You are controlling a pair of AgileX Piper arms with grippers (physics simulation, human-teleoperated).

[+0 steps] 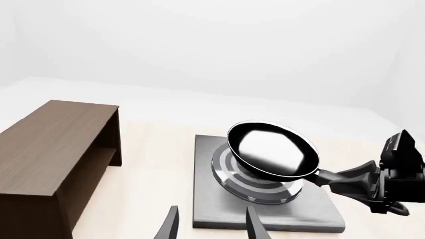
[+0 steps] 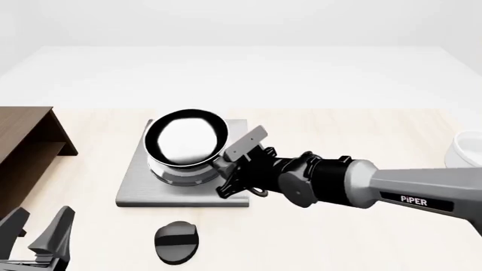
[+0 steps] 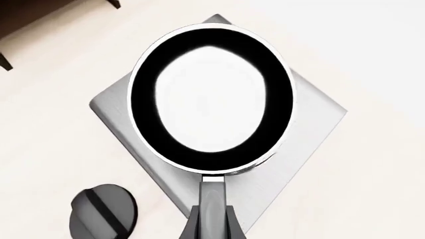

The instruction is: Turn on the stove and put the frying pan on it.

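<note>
The right gripper (image 2: pixel 235 164) has its jaws clamped on the thin handle of the frying pan (image 2: pixel 186 139), and the pan hangs over the round burner of the stove (image 2: pixel 135 189), seemingly a little above the rings and tilted rather than seated, judging from the left wrist view. The step in hand looks like the set-down: the pan should be levelled, kept centred over the rings, and lowered straight until its base rests flat before the jaws let go, since a tilted release could let it rock or slide off the plate. The left gripper (image 2: pixel 42 237) waits low at the near left with its jaws apart, holding nothing. The black knob (image 2: pixel 175 241) lies on the surface just in front of the stove; whether it is turned on cannot be told. A dark wooden shelf (image 2: pixel 22 147) stands to the left and a white bowl (image 2: pixel 468 149) at the far right, both well clear.
</note>
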